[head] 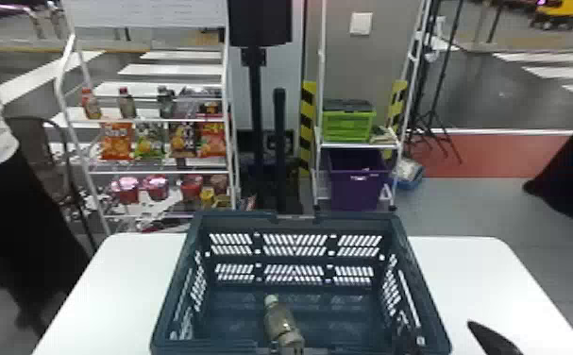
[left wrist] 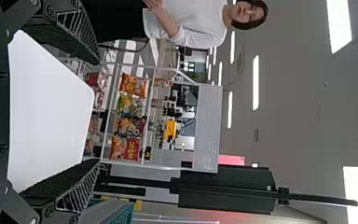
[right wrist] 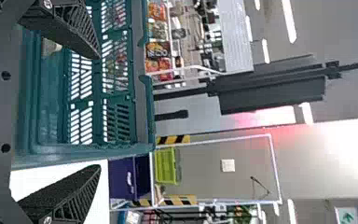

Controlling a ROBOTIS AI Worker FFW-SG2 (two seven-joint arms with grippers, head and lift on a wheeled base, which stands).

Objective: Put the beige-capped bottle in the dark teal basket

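The white desk (head: pixel 469 269) spans the lower part of the head view. Behind it, to the left, stands a white wire rack (head: pixel 65 75) with snack bags on its shelves. The dark teal basket (head: pixel 294 215) sits on the desk, upright, its open top facing up and its side walls slotted. Smaller than the basket is the lime-green crate (head: pixel 346 123) with a grey lid, on a second rack farther back.

The right tool (head: pixel 436 322) straddles the basket's right wall, one finger over the inside and the other outside above the desk; its fingers are spread, with nothing gripped. The left tool (left wrist: pixel 98 111) is spread wide too, and empty (that makes both of them free).

The beige-capped bottle (head: pixel 280 321) is inside the basket, lying over, narrow end pointing away from the robot; whether it touches the near wall, I cannot tell.
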